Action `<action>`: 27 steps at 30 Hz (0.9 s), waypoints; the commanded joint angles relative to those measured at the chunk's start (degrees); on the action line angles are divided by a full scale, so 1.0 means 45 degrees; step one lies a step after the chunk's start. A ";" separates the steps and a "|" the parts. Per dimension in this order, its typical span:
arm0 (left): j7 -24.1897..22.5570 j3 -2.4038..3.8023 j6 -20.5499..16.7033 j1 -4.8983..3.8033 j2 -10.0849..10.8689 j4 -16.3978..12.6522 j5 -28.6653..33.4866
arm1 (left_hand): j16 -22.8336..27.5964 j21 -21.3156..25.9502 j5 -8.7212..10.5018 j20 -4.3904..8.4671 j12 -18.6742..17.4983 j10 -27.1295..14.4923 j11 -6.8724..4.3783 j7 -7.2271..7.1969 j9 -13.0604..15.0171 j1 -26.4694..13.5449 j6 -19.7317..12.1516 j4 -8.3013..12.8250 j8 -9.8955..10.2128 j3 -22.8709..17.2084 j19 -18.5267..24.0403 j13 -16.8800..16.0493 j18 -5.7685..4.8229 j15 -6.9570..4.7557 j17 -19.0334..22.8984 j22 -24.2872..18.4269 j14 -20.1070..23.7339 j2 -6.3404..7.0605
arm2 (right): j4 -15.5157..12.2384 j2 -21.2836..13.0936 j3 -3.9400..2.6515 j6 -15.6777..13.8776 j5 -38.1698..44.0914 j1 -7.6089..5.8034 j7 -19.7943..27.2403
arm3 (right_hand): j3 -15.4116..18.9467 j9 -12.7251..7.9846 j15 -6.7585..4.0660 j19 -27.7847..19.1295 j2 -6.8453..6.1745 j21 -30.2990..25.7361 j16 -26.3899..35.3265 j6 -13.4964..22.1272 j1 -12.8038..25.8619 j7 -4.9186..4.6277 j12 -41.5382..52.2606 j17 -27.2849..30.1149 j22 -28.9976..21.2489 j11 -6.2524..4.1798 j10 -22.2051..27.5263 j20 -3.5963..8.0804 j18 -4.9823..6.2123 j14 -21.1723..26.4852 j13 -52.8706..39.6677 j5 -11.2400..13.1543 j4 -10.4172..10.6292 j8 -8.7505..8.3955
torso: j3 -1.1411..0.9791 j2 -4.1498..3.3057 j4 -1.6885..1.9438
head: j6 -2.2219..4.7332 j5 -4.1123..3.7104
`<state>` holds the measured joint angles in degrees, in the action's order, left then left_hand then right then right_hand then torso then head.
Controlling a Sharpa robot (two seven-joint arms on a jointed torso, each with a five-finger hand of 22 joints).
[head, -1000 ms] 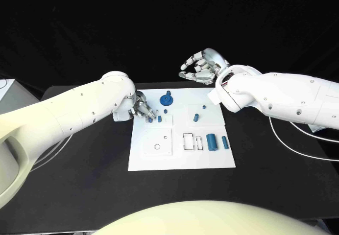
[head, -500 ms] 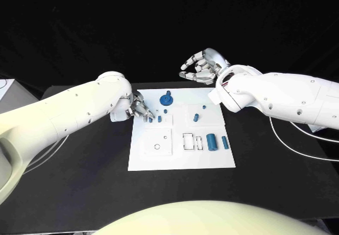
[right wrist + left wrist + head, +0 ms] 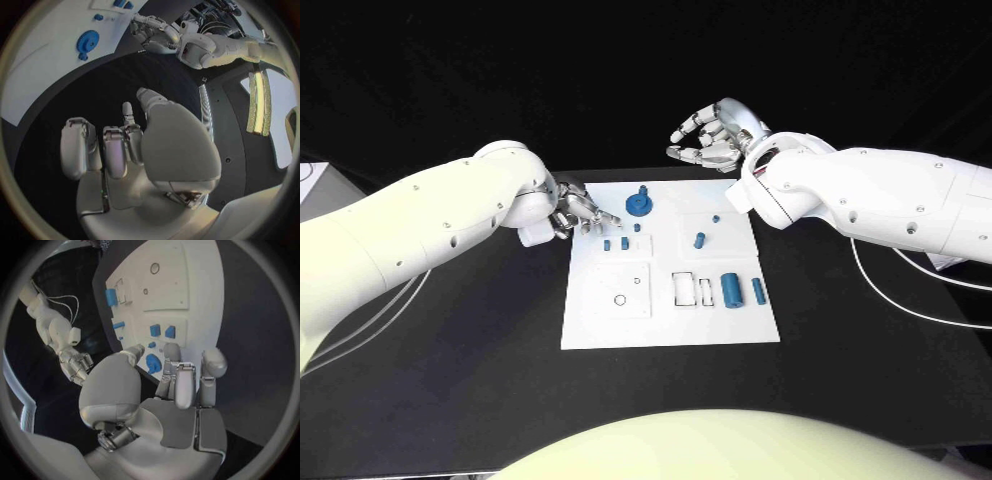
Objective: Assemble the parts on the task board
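Black desk, dark surround. Task board: white, central, carrying blue parts; round blue part near its far edge. Left hand: at the board's left edge, fingers apart, holding nothing. Right hand: raised beyond the board, fingers curled, empty. Risk: left fingers brushing small upright parts, toppling them.

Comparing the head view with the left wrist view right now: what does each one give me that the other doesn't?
Head view alone: the whole white rectangular task board on the black table with both arms. Left wrist view alone: a close look past the left robot hand, which holds nothing, to the board's near edge. Both: the round blue gear-like part, the blue cylinders and the raised right robot hand.
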<state>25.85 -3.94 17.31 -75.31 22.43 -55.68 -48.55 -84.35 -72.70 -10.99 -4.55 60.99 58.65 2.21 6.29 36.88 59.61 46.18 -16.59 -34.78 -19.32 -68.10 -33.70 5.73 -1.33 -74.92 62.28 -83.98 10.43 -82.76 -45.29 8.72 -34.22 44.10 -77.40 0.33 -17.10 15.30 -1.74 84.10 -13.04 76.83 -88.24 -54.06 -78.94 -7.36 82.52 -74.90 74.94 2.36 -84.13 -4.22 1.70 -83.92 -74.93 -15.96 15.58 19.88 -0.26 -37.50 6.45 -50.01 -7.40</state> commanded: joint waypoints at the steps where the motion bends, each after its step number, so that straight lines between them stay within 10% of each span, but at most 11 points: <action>1: -0.1324 0.0030 -0.0614 -0.0013 0.0103 -0.0111 0.2220 | 0.0093 0.0144 0.0045 -0.0104 -0.0132 -0.0281 0.0107 0.0137 -0.0083 0.0149 -0.0245 -0.0013 0.0041 0.0149 0.0182 0.0206 0.0254 0.0109 -0.0626 -0.0177 -0.0122 -0.0022 | -0.0023 -0.0020 -0.0006 0.0094 0.0057 0.0012 0.0088 | -0.0047 0.0012 0.0093 0.0518 0.0003 -0.0083 0.0031 0.0029 0.0080 -0.0043 -0.0049 -0.2681 0.2576 0.0103 -0.0170 -0.0063 0.0175 -0.1175 -0.2302 -0.0038 0.0008 -0.0041 | 0.0004 -0.0024 -0.0019 | 0.0002 -0.0003; 6: -0.3285 0.0028 -0.2165 -0.0006 0.0358 -0.0449 0.1640 | 0.1295 0.1892 -0.0209 -0.0490 -0.0736 -0.1494 0.0510 0.0554 -0.0528 0.2257 -0.1071 0.0398 0.0248 -0.0378 0.2208 0.0780 0.0744 0.0502 0.1646 -0.2353 0.1396 -0.0321 | -0.0034 -0.0062 -0.0005 0.0084 0.0057 0.0016 0.0099 | -0.0047 0.0012 0.0093 0.0518 0.0003 -0.0083 0.0031 0.0029 0.0080 -0.0043 -0.0049 -0.2681 0.2576 0.0103 -0.0170 -0.0063 0.0175 -0.1175 -0.2302 -0.0038 0.0008 -0.0041 | 0.0001 -0.0023 -0.0015 | 0.0002 -0.0066; 13: -0.6442 -0.0169 -0.5055 0.0164 0.0442 -0.0741 -0.0805 | 0.3709 0.3897 -0.0090 -0.0911 -0.2435 -0.3361 0.0975 0.0912 -0.1230 0.4198 -0.1702 0.1303 0.0405 -0.1848 0.4121 0.2184 0.1026 0.0951 0.5868 -0.4177 0.4921 0.0495 | -0.0032 -0.0100 -0.0004 0.0092 0.0045 0.0021 0.0103 | -0.0065 0.0013 0.0095 0.0475 0.0018 -0.0246 0.0070 0.0043 0.0074 -0.0042 -0.0139 -0.2621 0.2535 0.0102 -0.0108 -0.0065 0.0204 -0.1159 -0.2247 -0.0051 0.0002 -0.0052 | 0.0009 -0.0008 0.0001 | 0.0002 -0.0085; 19: -0.7962 -0.0363 -0.6462 0.0517 0.0220 -0.0709 -0.3034 | 0.3705 0.3970 -0.0144 -0.1017 -0.3294 -0.3879 0.1115 0.0965 -0.1798 0.4945 -0.1904 0.2091 0.0390 -0.2582 0.4198 0.3133 0.1050 0.1061 0.6674 -0.4167 0.5542 0.0703 | -0.0011 -0.0103 -0.0003 0.0068 -0.0009 0.0036 0.0154 | -0.0110 0.0006 0.0121 0.0315 0.0008 -0.0818 0.0218 0.0149 0.0052 -0.0082 -0.0479 -0.2396 0.2389 0.0135 0.0140 -0.0082 0.0304 -0.1090 -0.2040 -0.0064 -0.0032 -0.0111 | 0.0026 -0.0032 -0.0025 | 0.0002 -0.0051; 27: -0.7867 -0.0659 -0.6127 0.0817 -0.0347 -0.0156 -0.5076 | 0.3273 0.3656 -0.0131 -0.1058 -0.3829 -0.3962 0.1188 0.0749 -0.2538 0.4816 -0.1633 0.2537 0.0760 -0.2989 0.4322 0.3827 0.1053 0.1120 0.6946 -0.3880 0.5548 0.0899 | 0.0029 -0.0047 -0.0002 0.0005 -0.0168 0.0060 0.0350 | -0.0433 0.0087 0.0137 -0.0659 -0.0049 -0.4286 0.1768 0.0358 0.0061 -0.0147 -0.3146 -0.0360 0.1353 0.0169 0.1859 -0.0124 0.0861 -0.0370 -0.0251 -0.0057 -0.0126 -0.0170 | -0.0004 -0.0044 -0.0053 | 0.0002 -0.0040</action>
<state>-7.30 -6.89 -9.22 -71.74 21.14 -56.72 -64.37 -69.60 -56.07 -11.77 -9.41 43.82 41.05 7.48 9.78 25.50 81.22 38.64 -5.38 -31.39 -32.81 -49.14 -16.53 9.41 3.49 -43.72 44.79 -58.95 14.09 -82.66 -45.59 8.74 -34.27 43.84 -77.17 0.57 -18.89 15.69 -1.41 81.39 -13.04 58.53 -80.79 -52.64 -78.94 -8.04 69.18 -74.94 74.92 3.17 -76.36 -4.79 5.29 -84.04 -74.86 -15.96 14.96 19.39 -0.20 -37.64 6.26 -50.01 -7.57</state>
